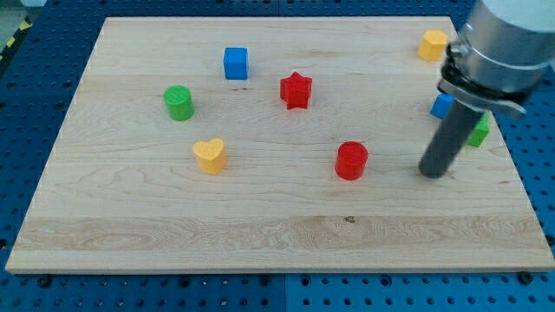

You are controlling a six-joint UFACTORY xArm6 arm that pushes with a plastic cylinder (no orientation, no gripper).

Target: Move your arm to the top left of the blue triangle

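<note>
The blue triangle point(441, 106) lies near the board's right edge, mostly hidden behind my rod. My tip point(433, 172) rests on the board below the blue triangle, slightly to its left and apart from it. A red cylinder point(351, 160) stands to the left of my tip.
A green block point(479, 132) sits right of the rod, partly hidden. A yellow block point(433, 43) is at the top right. A red star point(296, 90), a blue cube point(236, 63), a green cylinder point(179, 102) and a yellow heart point(209, 156) lie further left on the wooden board point(277, 234).
</note>
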